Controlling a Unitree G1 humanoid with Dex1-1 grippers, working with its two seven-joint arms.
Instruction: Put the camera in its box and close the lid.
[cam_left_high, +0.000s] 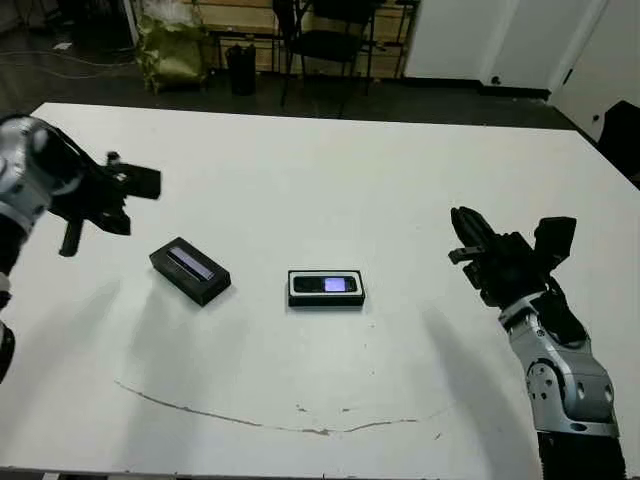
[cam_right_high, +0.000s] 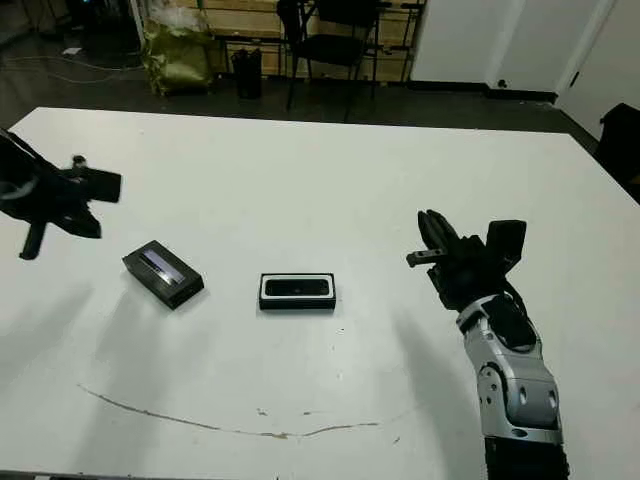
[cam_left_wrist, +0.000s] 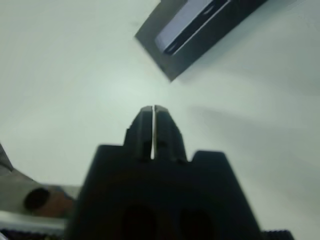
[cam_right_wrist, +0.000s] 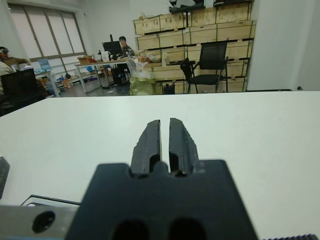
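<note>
Two steps make up this job, and we judge the first done: the camera, a slim glossy black bar with a bluish window, already lies in the shallow white-lined box mid-desk, while the lid, a flat matte black cover with a pale stripe, rests apart to the box's left. Both our end effectors hover empty with fingers pressed together, the left end effector beyond the lid, the right end effector well right of the box. Next we would open the left fingers, grip the lid's thin edges and square it over the box.
</note>
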